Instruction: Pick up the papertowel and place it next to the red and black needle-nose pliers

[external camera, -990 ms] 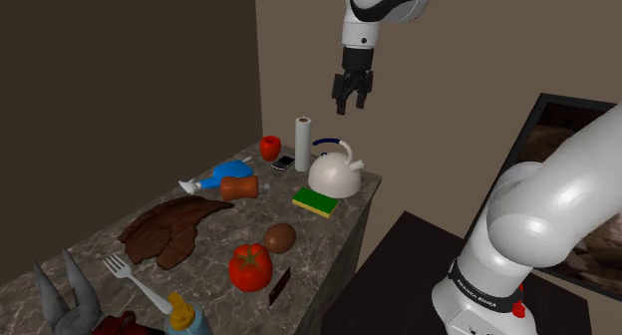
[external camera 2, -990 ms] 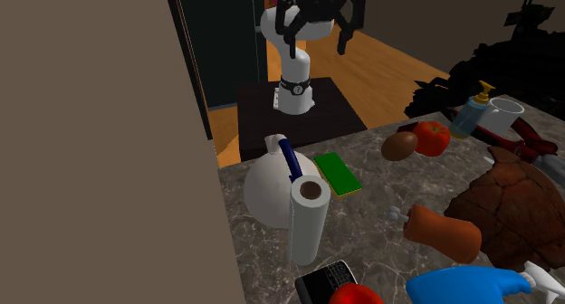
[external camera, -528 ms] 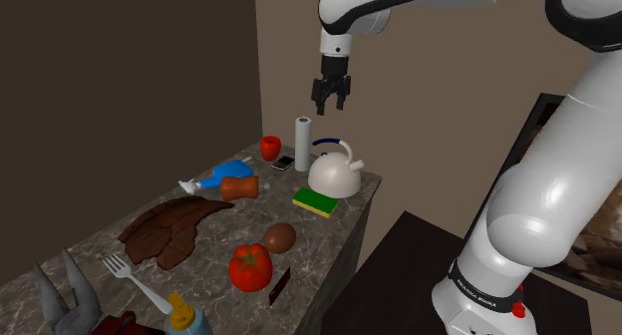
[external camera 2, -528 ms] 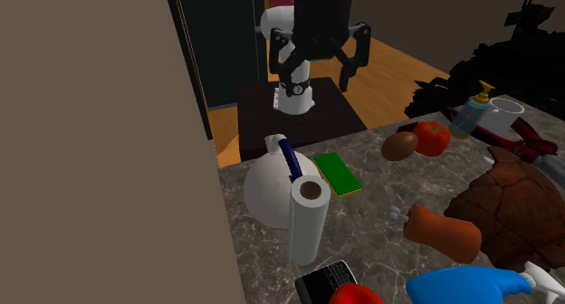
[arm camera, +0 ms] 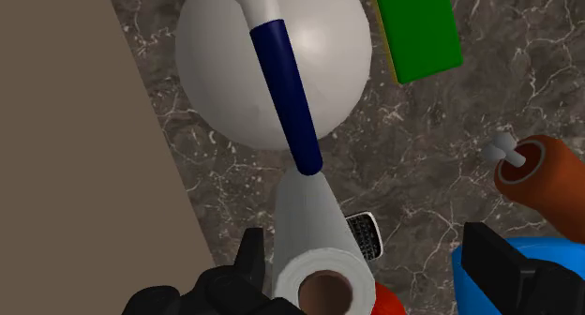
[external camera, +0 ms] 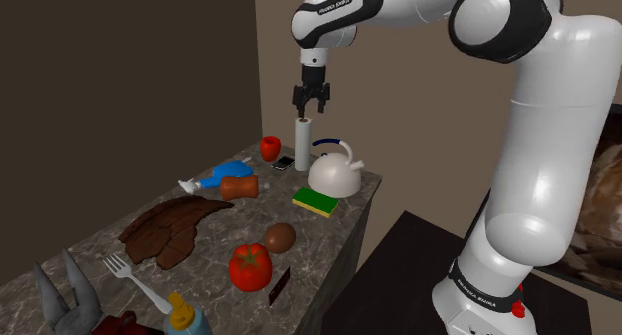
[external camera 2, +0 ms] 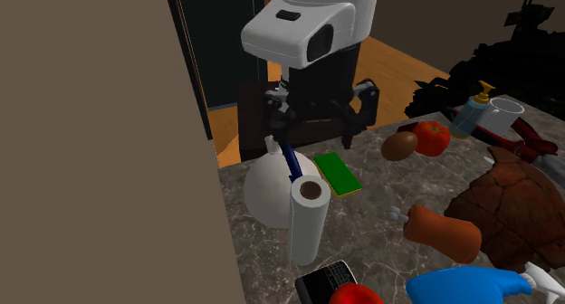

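From the shoulder view's left: pliers (external camera: 62, 288) at the near left end of the dark marble counter (external camera: 214, 245), grey pointed jaws, red at the handle end, cut off by the lower edge. Next right, pale fork (external camera: 135, 280), pump bottle (external camera: 185, 318) with yellow top, flat brown slab (external camera: 171, 226). Mid counter: blue spray bottle (external camera: 229, 171), orange-brown meat drumstick on its side, red tomato (external camera: 250, 267), brown egg-shaped thing (external camera: 279, 238), small dark strip (external camera: 280, 285) at the counter's near edge. Far end: small red fruit (external camera: 270, 147), black phone (external camera: 283, 163), then papertowel (external camera: 302, 146), a white roll upright by the tan wall (external camera: 274, 74), well apart from the pliers, phone just to its left, white kettle (external camera: 334, 173) with blue handle just to its right. Black gripper (external camera: 310, 110) straight over the roll, pointing down, tips just above its top. Jaws spread wide in the wrist view, brown core of the roll between them, close beside one finger (arm camera: 246, 280), other finger (arm camera: 492, 262) well clear; nothing held. Green sponge (external camera: 316, 201) on the near side of the kettle, at the counter's right edge. White arm (external camera: 543, 173) arching over from the lower right.
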You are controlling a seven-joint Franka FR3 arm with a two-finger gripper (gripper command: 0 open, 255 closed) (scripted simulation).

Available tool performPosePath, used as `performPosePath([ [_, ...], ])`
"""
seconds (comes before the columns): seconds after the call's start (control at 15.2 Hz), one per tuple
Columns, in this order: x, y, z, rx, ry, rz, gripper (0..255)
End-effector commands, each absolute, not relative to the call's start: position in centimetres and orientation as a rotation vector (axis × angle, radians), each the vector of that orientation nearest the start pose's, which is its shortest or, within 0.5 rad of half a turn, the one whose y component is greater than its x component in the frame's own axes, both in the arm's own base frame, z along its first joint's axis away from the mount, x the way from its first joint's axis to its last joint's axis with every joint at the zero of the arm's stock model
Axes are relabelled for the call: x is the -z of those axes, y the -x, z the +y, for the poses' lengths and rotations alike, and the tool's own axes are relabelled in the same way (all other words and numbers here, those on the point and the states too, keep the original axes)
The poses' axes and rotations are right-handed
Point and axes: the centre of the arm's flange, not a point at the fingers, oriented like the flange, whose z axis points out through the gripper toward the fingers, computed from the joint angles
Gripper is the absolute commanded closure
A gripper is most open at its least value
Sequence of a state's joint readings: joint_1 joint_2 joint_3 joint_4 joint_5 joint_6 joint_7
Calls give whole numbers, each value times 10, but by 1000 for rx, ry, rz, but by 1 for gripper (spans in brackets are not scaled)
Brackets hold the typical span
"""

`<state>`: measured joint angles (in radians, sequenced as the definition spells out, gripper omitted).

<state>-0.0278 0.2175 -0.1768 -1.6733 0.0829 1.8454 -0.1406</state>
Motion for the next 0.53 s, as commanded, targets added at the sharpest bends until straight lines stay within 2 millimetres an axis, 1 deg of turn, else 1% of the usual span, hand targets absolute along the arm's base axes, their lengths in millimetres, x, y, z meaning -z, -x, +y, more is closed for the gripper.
performPosePath([
  [0.0, -463, -636, -121, -54, 3088, 139, 0],
  [0.26, -444, -680, -135, -57, 3082, 155, 0],
  [0.46, -428, -680, -134, -57, 3082, 155, 0],
])
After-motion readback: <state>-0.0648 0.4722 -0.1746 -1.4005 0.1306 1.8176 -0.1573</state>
